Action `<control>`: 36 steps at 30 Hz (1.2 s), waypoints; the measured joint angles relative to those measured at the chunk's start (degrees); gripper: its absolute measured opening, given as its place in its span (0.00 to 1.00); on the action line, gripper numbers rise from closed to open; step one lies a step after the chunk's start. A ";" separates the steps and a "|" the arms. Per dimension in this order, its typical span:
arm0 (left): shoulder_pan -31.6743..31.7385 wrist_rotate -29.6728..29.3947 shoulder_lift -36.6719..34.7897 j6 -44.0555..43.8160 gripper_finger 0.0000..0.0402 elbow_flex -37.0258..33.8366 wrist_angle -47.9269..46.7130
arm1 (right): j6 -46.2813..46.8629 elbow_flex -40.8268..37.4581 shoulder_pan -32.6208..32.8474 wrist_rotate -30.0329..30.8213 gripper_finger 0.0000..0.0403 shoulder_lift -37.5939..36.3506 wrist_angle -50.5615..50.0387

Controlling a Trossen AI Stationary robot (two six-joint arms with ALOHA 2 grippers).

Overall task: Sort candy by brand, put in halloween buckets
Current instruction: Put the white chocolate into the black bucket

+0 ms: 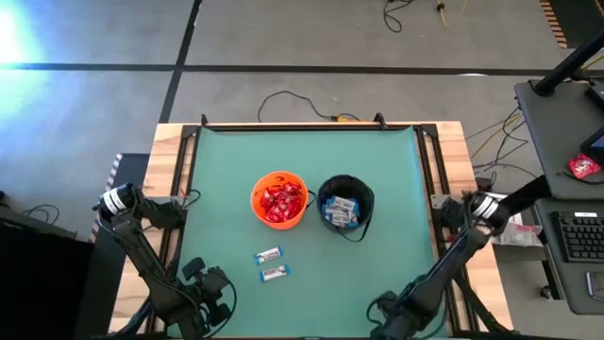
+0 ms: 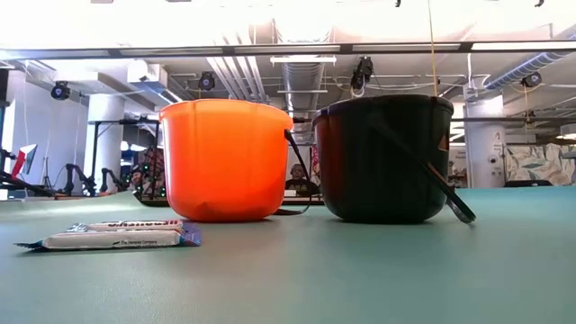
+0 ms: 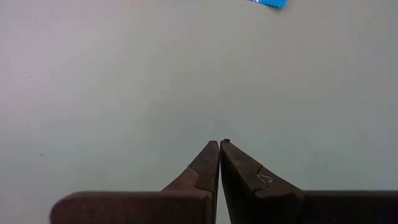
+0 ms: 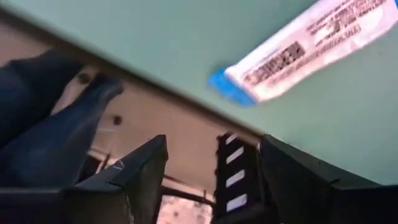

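I judge the sort nearly done: the orange bucket (image 1: 278,199) at frame centre holds red packets (image 1: 280,202), the black bucket (image 1: 345,207) just right of it holds white-and-blue bars (image 1: 340,211), and three bars are left on the bench (image 1: 387,165), the upper bar (image 1: 268,255) and the lower bar (image 1: 274,273), below the orange bucket in the lower middle of the high view, and a third by the near edge at my right gripper.

My left gripper (image 3: 219,144) sits low at the lower left of the high view, its jaws pressed together with nothing between them. A blue wrapper corner shows ahead of it at the top of its wrist view. My right gripper (image 4: 211,146) is at the lower right, near the bench's near edge, jaws spread wide and empty, with a bar lying ahead of it in its wrist view.

Next I would open the left jaws, come down over the lower bar, then carry it up and right, across to the black bucket.

Open green bench lies all round the upper and lower bars. The carry must clear the orange bucket's rim, and the black bucket's handle (image 2: 430,175) hangs down its right side.
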 joint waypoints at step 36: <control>-0.02 -1.15 0.00 -0.68 0.00 -0.04 0.99 | -31.12 -1.17 -17.37 10.93 0.61 3.04 -2.64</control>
